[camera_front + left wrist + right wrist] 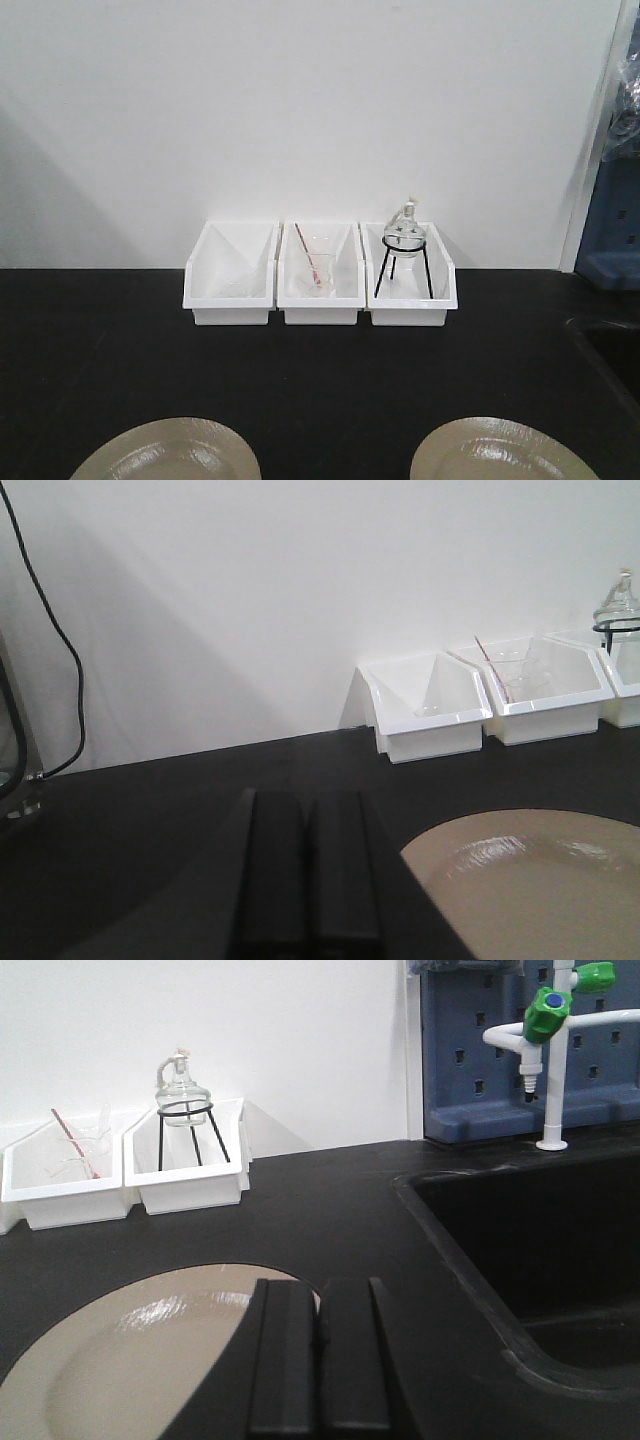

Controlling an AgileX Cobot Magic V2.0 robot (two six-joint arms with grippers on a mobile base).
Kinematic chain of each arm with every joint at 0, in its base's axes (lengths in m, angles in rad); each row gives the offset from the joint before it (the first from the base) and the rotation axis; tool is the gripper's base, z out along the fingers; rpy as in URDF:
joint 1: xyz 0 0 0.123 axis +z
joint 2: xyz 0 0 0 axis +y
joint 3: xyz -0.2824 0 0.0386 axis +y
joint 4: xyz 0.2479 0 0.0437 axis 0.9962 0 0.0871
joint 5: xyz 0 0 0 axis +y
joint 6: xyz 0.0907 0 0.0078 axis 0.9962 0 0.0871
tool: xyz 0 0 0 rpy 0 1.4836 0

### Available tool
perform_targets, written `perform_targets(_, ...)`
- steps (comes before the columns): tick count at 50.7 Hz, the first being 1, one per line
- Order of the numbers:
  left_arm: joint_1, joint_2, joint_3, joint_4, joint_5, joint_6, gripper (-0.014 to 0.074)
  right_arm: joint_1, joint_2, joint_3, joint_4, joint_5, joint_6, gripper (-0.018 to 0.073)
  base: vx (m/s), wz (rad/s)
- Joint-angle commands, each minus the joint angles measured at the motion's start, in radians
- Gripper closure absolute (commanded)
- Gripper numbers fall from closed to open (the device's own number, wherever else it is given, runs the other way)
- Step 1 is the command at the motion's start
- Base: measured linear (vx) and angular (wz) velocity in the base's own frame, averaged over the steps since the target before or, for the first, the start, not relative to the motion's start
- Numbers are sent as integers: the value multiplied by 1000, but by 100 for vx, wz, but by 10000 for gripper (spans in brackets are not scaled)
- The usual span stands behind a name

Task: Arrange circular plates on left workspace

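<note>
Two round beige plates lie on the black bench [320, 380] near its front edge, the left plate [165, 455] and the right plate [500, 455] well apart. In the left wrist view my left gripper [305, 798] is shut and empty, low over the bench just left of the left plate [540, 890]. My right gripper [319, 1285] is shut too, with its fingers over the right rim of the right plate [130, 1360]; nothing shows between them. Neither gripper appears in the front view.
Three white bins stand in a row at the back wall: one with a clear glass item, one with glassware and a red rod [320, 275], one with a flask on a black stand [408, 270]. A recessed sink [540, 1230] with a green-knobbed tap [548, 1050] lies to the right.
</note>
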Motion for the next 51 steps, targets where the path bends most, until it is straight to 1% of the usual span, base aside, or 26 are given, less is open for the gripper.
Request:
perform_targets(1,-8,-6,17,0,-85,-10,596,-1,-9,22,-12,-79,-8,560,-6,-6)
perform_targets(27,-8,-6,17,0,-85,-10,596,-1,-9,22,-12,-90,-8,560,-2,-2)
perform_targets(29,-8,-6,10,-1,-101,-9,596,-1,-9,22,-12,-92,-8,560,0,0)
perform_targets(34,-8,-6,9,-1,-164,-9,596,-1,-9,19,-7,-177,-1,560,0,0)
perform_targets(36,-8,-6,9,-1,-186,-9,596,1,-9,19,18,-224,24,560,0,0)
perform_targets(39,-8,-6,9,-10,-257,-15,596,1,-9,10,62,-269,83,560,0,0)
perform_targets(40,-8,-6,9,-20,-275,-26,596,1,-9,2,75,-271,106,560,0,0)
perform_targets(41,-8,-6,9,-41,-303,-54,596,1,-9,-10,81,-269,127,560,0,0)
perform_targets(43,-9,-6,6,-88,-340,-127,596,1,-9,-34,97,-254,166,560,0,0)
perform_targets(45,-9,-6,-14,-152,-340,-231,596,1,-1,-71,112,-227,217,560,0,0)
perform_targets(47,-9,-6,-42,-195,-300,-304,596,1,12,-106,112,-193,253,560,0,0)
perform_targets(48,-9,-6,-55,-207,-288,-326,596,1,25,-129,112,-170,269,560,0,0)
perform_targets(49,-9,-3,-76,-213,-235,-350,596,1,40,-145,112,-145,277,560,0,0)
perform_targets(51,-9,11,-114,-204,-148,-370,596,1,74,-197,112,-98,288,560,0,0)
